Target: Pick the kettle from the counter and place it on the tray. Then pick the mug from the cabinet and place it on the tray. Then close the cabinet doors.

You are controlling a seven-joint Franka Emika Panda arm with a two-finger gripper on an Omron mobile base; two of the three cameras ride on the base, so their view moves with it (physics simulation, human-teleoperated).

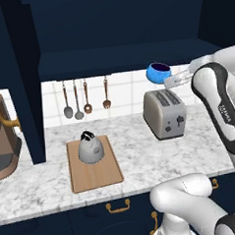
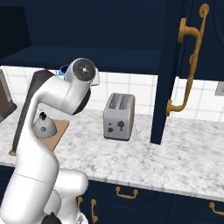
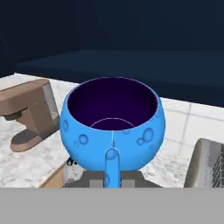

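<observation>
A boxy silver toaster (image 1: 164,114) stands upright near the tiled wall, slots up. Four utensils (image 1: 86,98) hang in a row on the white tiles to its left. At the far left sits a brown coffee machine (image 1: 3,141), upright too.

Only lettering: a small dark word printed lengthwise on the white robot arm (image 1: 226,114) link in the left base view, too small to read. No readable text, numbers or labels on anything else in any view.
</observation>
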